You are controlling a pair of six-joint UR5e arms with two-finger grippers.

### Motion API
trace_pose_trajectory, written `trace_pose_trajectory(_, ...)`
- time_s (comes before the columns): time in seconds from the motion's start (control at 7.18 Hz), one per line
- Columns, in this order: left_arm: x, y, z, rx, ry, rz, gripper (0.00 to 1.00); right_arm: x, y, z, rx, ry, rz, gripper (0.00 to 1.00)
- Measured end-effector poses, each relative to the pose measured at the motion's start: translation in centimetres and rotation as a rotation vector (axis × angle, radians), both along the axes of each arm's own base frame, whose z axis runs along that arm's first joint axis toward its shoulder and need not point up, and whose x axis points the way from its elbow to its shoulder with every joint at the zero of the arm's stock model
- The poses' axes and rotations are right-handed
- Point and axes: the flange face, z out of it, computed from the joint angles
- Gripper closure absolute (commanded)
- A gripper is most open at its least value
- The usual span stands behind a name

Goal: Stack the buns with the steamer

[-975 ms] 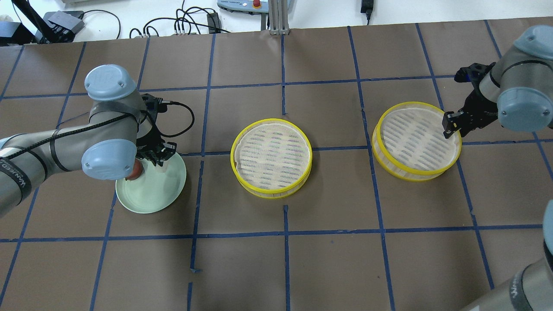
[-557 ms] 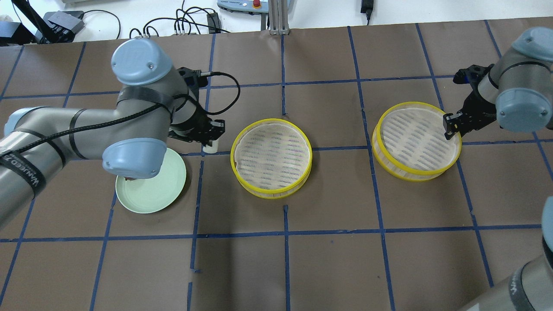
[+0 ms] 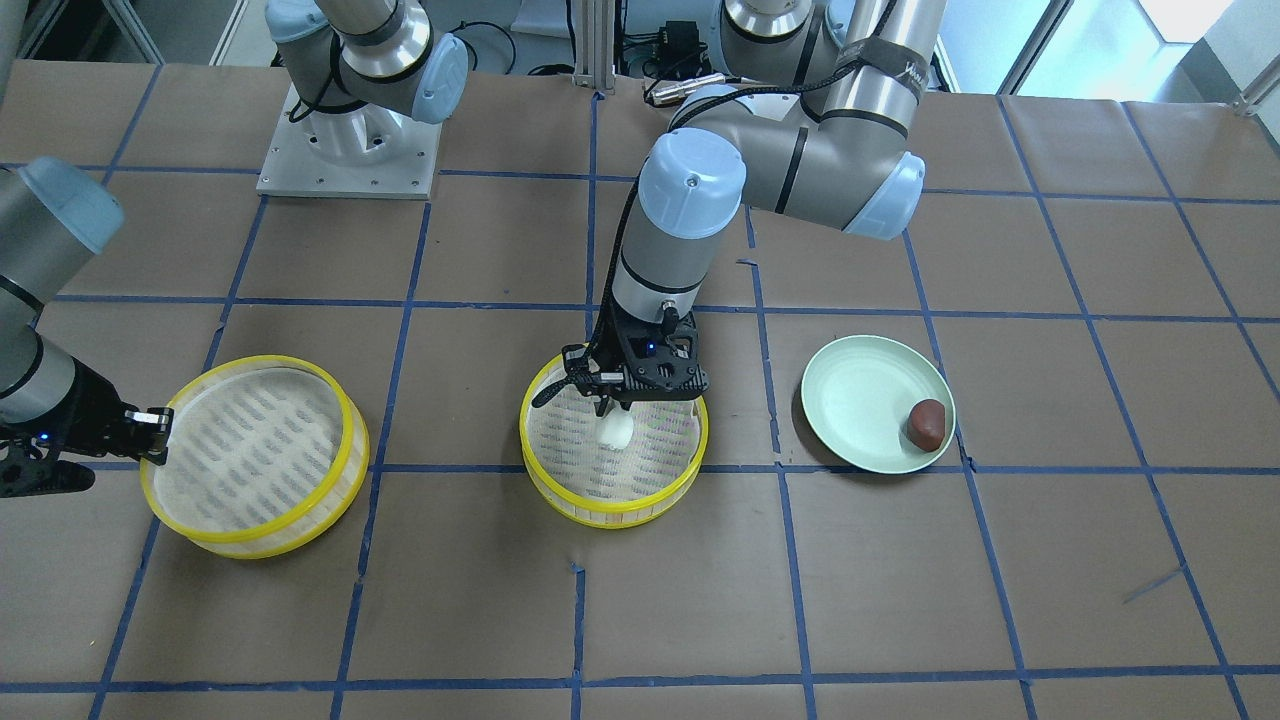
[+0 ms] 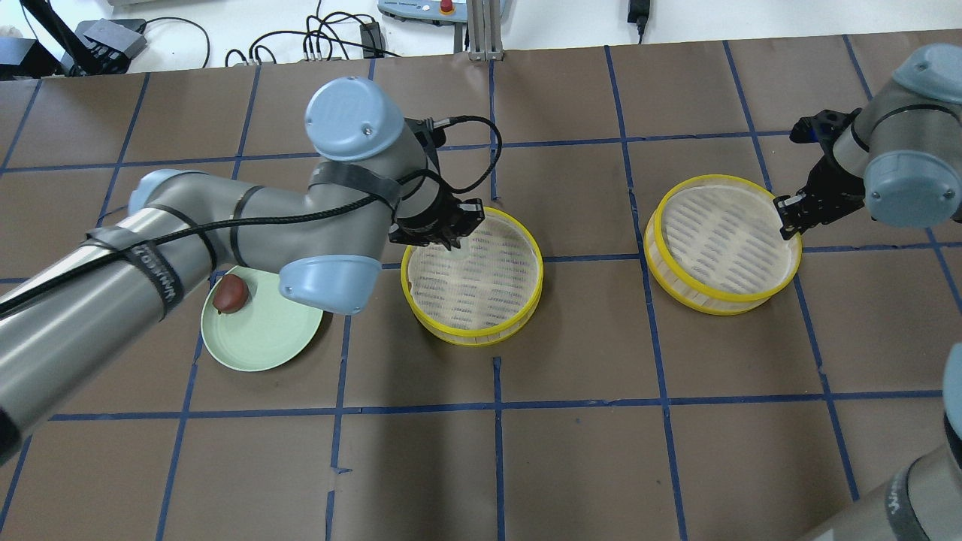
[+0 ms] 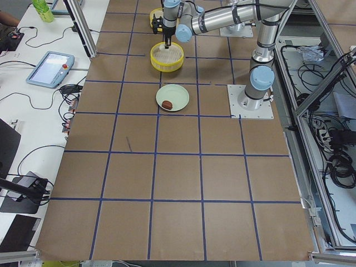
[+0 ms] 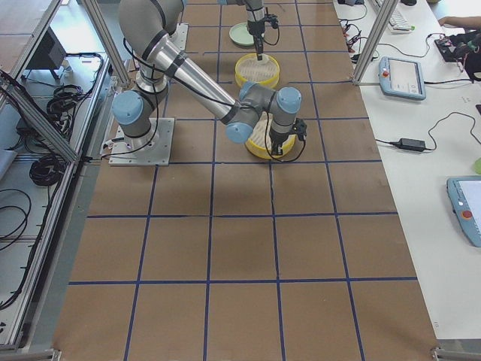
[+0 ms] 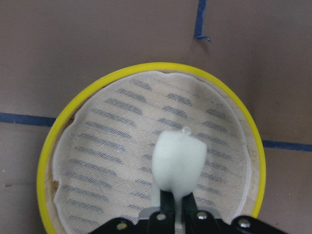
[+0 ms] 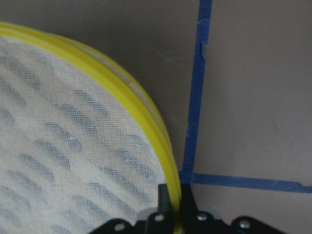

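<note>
My left gripper [image 4: 449, 242] is shut on the white oblong bun [image 7: 178, 158] and holds it just over the mesh floor of the middle yellow-rimmed steamer tray [image 4: 481, 338]; the bun also shows in the front view [image 3: 614, 430]. The dark reddish-brown bun [image 4: 230, 294] lies on the pale green plate [image 4: 274, 342], on its left part. My right gripper [image 4: 788, 218] is shut on the yellow rim of the right steamer tray [image 4: 714, 306]; the right wrist view shows the fingers [image 8: 163, 195] pinching that rim [image 8: 122, 92].
The brown table [image 4: 601, 451] carries a blue tape grid. Cables and devices lie along its far edge [image 4: 323, 41]. The plate, middle tray and right tray stand in a row with gaps between them. The left arm's elbow [image 4: 323, 282] hangs over the plate's edge.
My left arm has moved right from the plate to above the middle steamer tray, carrying the white bun. The brown bun is uncovered now. The right gripper has barely moved.
</note>
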Motion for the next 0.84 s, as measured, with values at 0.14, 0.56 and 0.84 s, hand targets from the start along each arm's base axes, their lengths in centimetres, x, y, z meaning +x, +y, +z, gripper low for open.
trace_pose_trajectory(0.14, -0.1, -0.1, -0.4, -0.01, -0.016, 0.002, 0.0, 0.0, -0.1, 1.7, 0.016, -0.011, -0.001, 0.93)
trace_pose_trajectory(0.56, 0.4, -0.3, -0.8, -0.034, -0.078, -0.048, 0.0, 3.9, -0.1, 5.2, 0.031, -0.017, 0.009, 0.93)
trace_pose_trajectory(0.84, 3.4, -1.8, 0.3, -0.064, -0.162, -0.116, 0.0, 12.3, -0.1, 7.7, -0.001, 0.009, -0.016, 0.92)
